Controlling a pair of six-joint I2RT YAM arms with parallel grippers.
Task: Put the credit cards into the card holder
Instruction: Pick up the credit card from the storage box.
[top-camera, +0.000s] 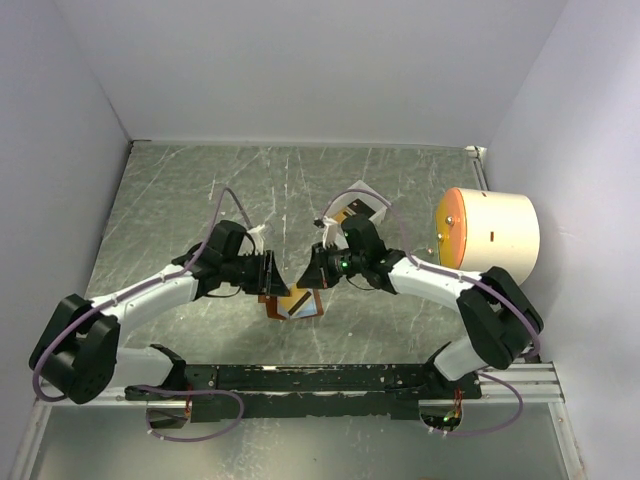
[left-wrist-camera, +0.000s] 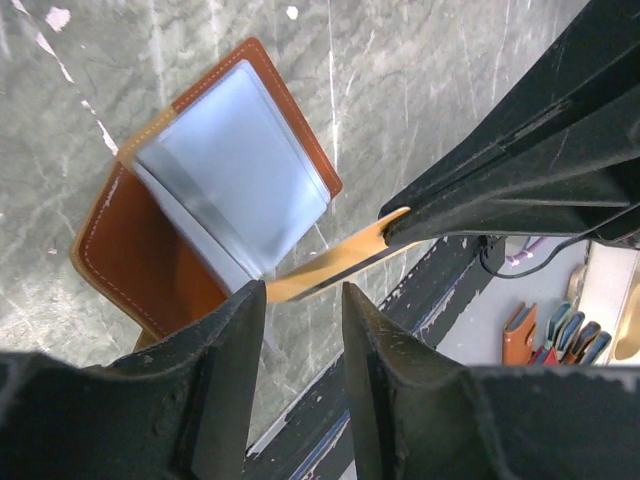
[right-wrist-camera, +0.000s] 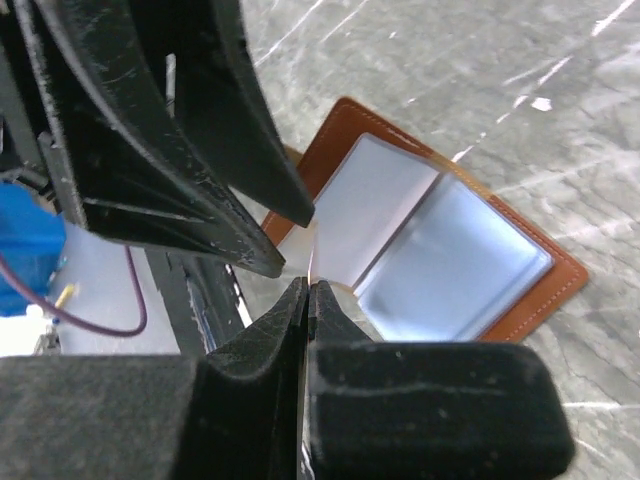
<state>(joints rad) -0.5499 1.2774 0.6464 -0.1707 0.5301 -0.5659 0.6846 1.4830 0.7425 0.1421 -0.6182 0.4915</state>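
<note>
Card holder (top-camera: 297, 306) lies open and flat on the table (top-camera: 200, 190), clear pockets up, brown leather rim showing. Right gripper (right-wrist-camera: 308, 285) is just above the holder's near-right side, jaws pinched tight on one orange credit card (left-wrist-camera: 335, 258), held edge-on. The card slants down toward the holder's pocket fold; can't tell if it touches. Left gripper (left-wrist-camera: 305, 295) is just above the holder's near-left side, jaws apart with a medium gap and clamping nothing, one fingertip right at the card's free end. White tray (top-camera: 362, 200) sits beyond the holder, apart. Cream cylinder (top-camera: 495, 232) with an orange face stands far right of the holder.
</note>
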